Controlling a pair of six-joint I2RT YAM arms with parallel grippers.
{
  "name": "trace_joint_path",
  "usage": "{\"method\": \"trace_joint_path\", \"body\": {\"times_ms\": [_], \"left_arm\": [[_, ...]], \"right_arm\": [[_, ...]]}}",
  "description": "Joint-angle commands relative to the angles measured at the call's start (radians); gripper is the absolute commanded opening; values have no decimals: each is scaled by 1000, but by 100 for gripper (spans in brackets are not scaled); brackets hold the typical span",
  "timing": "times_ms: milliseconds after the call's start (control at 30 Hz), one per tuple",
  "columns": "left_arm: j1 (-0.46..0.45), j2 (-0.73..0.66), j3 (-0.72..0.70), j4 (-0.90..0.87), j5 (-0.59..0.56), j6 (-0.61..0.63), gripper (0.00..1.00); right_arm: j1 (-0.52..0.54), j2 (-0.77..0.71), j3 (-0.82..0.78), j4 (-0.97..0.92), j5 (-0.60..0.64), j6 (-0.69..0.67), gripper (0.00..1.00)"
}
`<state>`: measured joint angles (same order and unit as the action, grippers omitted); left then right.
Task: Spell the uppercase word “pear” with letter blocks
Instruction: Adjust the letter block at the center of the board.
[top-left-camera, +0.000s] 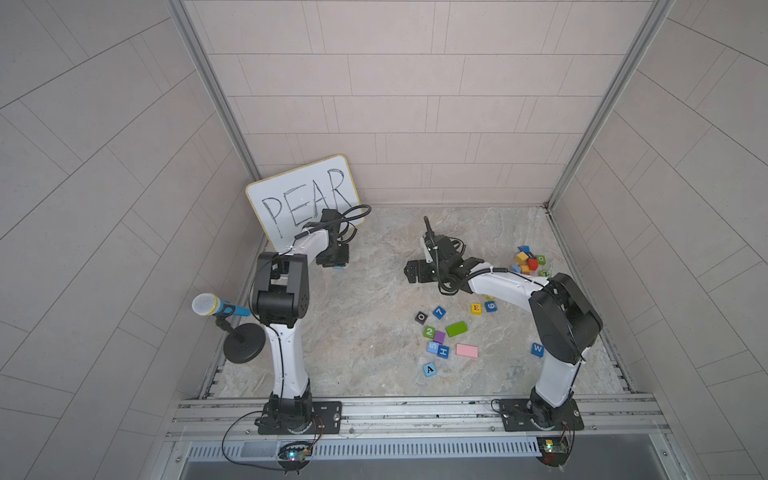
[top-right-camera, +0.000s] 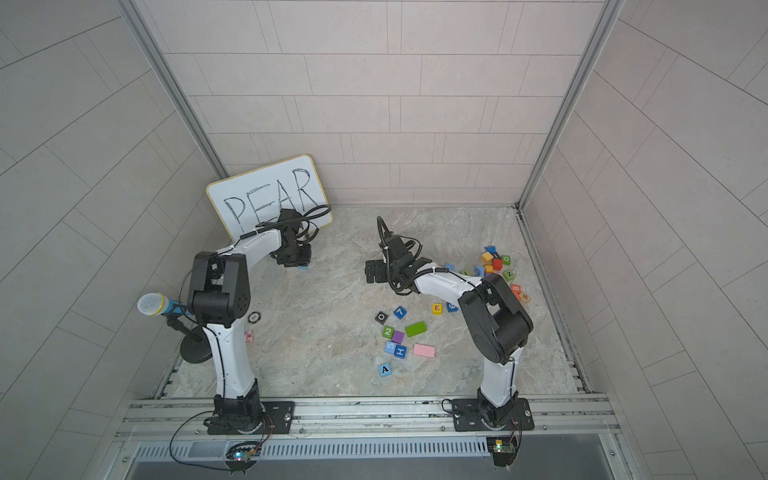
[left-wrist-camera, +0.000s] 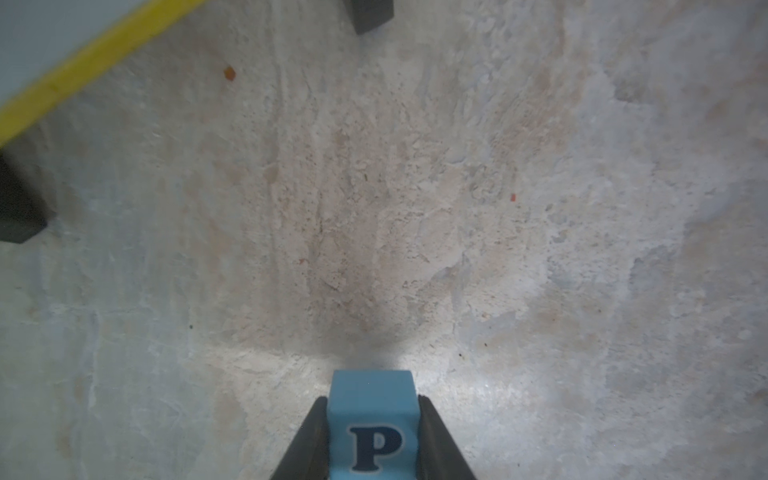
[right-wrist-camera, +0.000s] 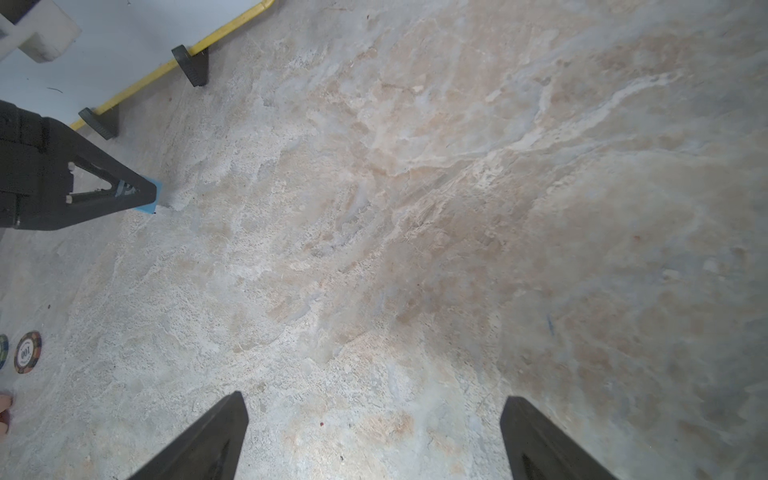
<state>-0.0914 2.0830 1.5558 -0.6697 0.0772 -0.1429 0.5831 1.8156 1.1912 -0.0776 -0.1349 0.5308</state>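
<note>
While the P block (left-wrist-camera: 374, 424) is clamped between the left gripper's (left-wrist-camera: 372, 400) jaws near the whiteboard (top-left-camera: 291, 187), the right gripper (right-wrist-camera: 374, 397) is spread wide and empty. The E block (top-left-camera: 476, 308) and A block (top-left-camera: 429, 369) are seen on the table (top-left-camera: 374, 332), apart from both grippers.

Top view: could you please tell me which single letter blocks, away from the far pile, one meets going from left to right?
A block → H block → E block → W block
</note>
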Motion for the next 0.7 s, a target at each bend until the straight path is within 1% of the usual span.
{"method": "trace_joint_path", "body": {"times_ms": [0, 367, 667], "left_arm": [[4, 36, 16, -24, 6, 19, 32], [3, 40, 9, -21, -12, 25, 32], [10, 35, 6, -28, -50, 20, 33]], "right_arm": [[-3, -36, -10, -5, 6, -8, 100], [-3, -34, -12, -5, 3, -3, 100], [-3, -33, -13, -5, 3, -2, 100]]}}
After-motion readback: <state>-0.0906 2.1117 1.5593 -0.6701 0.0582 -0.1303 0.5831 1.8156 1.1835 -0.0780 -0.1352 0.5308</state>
